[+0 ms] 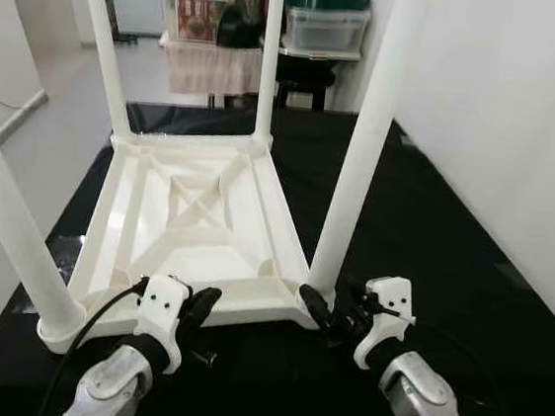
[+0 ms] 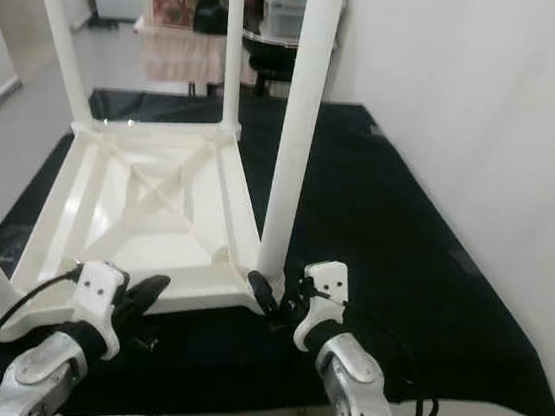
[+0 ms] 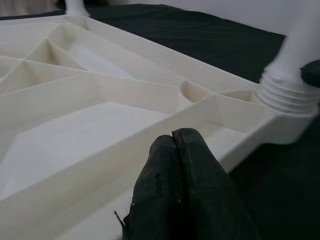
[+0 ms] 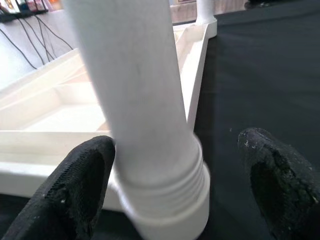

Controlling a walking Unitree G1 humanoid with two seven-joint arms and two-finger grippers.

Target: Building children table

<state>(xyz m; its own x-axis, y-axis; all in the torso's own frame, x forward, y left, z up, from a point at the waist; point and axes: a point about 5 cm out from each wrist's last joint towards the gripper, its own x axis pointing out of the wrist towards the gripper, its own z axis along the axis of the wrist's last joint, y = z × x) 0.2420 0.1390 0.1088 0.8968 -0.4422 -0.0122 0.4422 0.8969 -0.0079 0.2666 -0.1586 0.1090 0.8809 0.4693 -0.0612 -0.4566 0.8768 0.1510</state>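
Observation:
A white plastic children's table point(image 1: 198, 210) lies upside down on a black cloth, its ribbed underside facing up. All legs stand upright in the corners. The near right leg point(image 1: 363, 148) has a ridged collar at its base point(image 4: 167, 200). My right gripper point(image 1: 327, 301) is open, with one finger on each side of that base. One fingertip point(image 4: 85, 170) is close against the leg and the other point(image 4: 270, 165) stands apart from it. My left gripper point(image 3: 175, 137) is shut with nothing in it. It sits at the tabletop's near edge point(image 1: 206, 302), between the two near legs.
The black cloth point(image 1: 433, 244) covers the work surface, with free room to the right of the table. A white wall point(image 1: 526, 115) runs along the right. Lidded storage boxes point(image 1: 322, 19) stand on furniture at the back. The near left leg point(image 1: 8, 219) leans across the left.

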